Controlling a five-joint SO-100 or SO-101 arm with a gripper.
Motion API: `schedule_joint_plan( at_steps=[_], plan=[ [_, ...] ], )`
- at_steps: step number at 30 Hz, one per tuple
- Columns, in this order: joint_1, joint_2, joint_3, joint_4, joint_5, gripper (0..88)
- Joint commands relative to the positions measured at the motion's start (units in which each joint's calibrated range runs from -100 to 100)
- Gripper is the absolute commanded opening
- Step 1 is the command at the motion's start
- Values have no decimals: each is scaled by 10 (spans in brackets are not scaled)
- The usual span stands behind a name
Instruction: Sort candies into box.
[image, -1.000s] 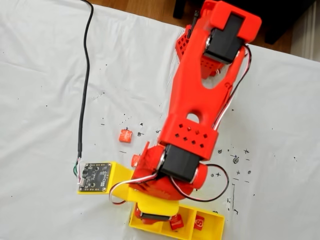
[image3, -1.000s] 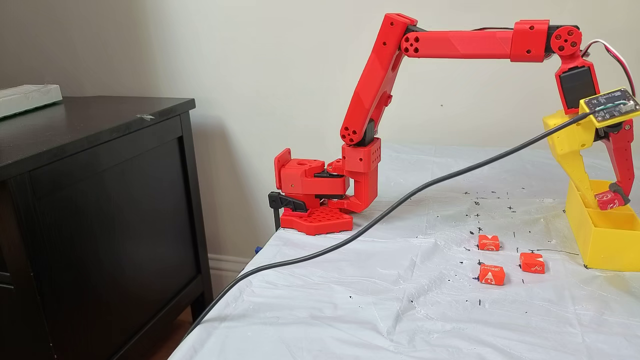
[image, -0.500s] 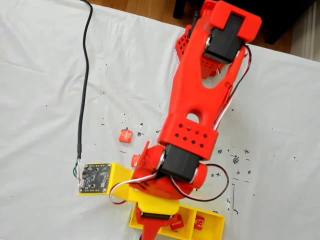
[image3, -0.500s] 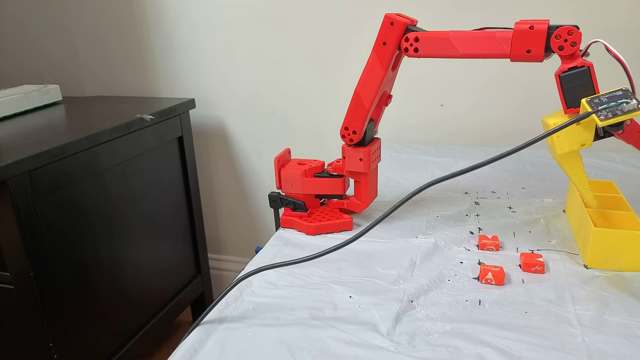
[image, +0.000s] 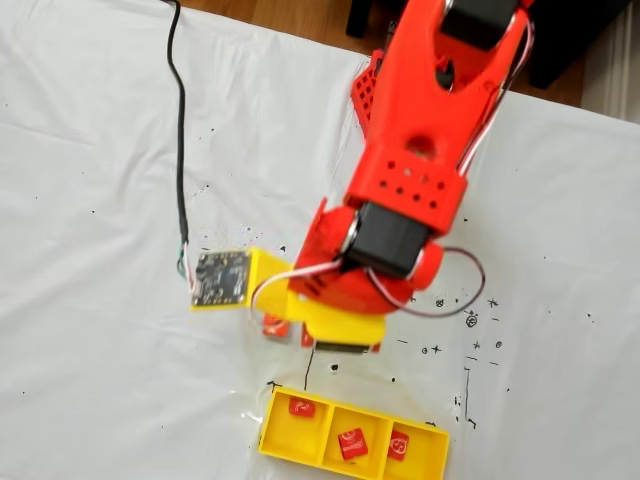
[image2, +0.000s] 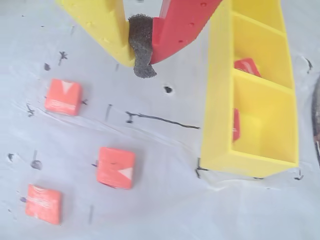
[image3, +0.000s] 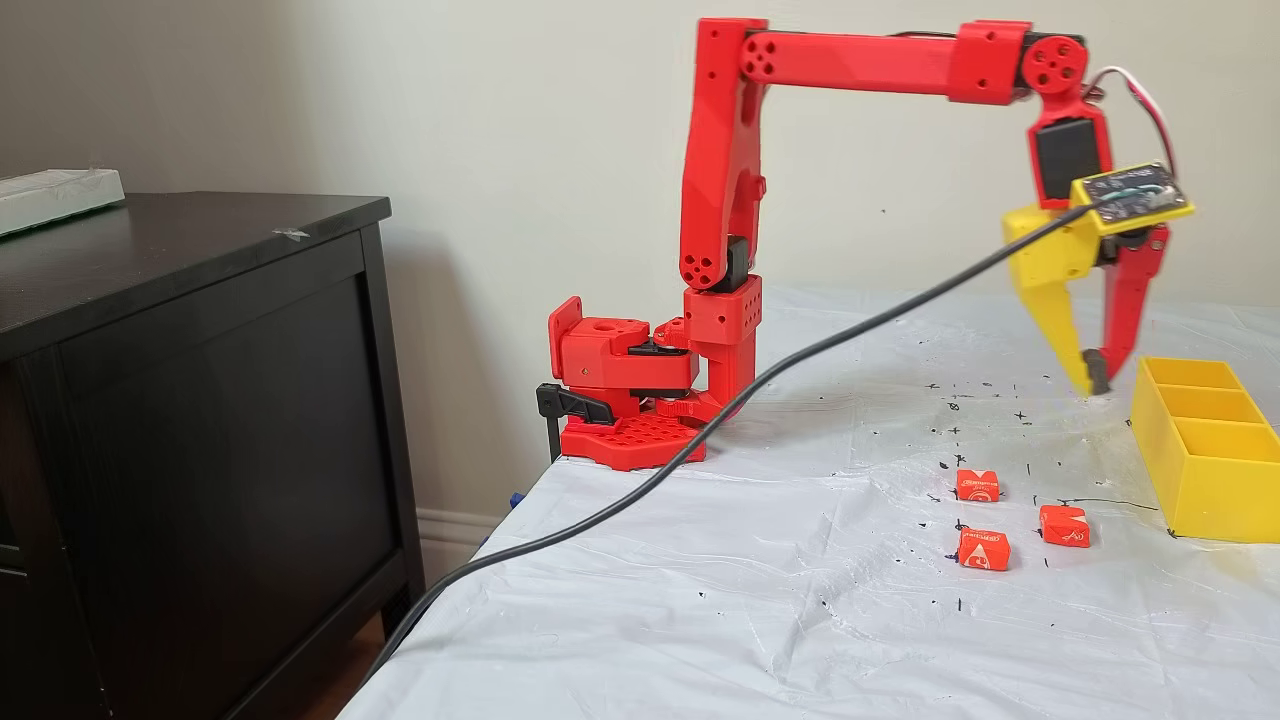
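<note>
Fingers (image2: 112, 30) are seen closed, empty, above the cloth; three candies (image2: 116, 167) remain; reopening and descent are judged necessary.

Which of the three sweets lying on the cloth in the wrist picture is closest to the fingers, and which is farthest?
From the gripper, in the wrist view:
1. The upper-left candy, nearest.
2. The middle candy, lower, nearest the box.
3. The bottom-left candy, farthest.

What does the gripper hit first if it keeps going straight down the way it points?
Probably bare table cover. The gripper hangs shut and empty, tips pointing down between the loose candies and the box; neither looks directly under it, though depth is uncertain.
</note>
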Motion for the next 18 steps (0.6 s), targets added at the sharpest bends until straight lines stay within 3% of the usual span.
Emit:
schedule_joint_plan(
  at_steps=[1, 10, 14, 18],
  plan=[
    [15, -141, 76, 7, 15, 2],
    [53, -145, 165, -2, 47, 6],
    [51, -143, 188, -15, 53, 168],
    [47, -134, 198, -18, 58, 263]
  ],
)
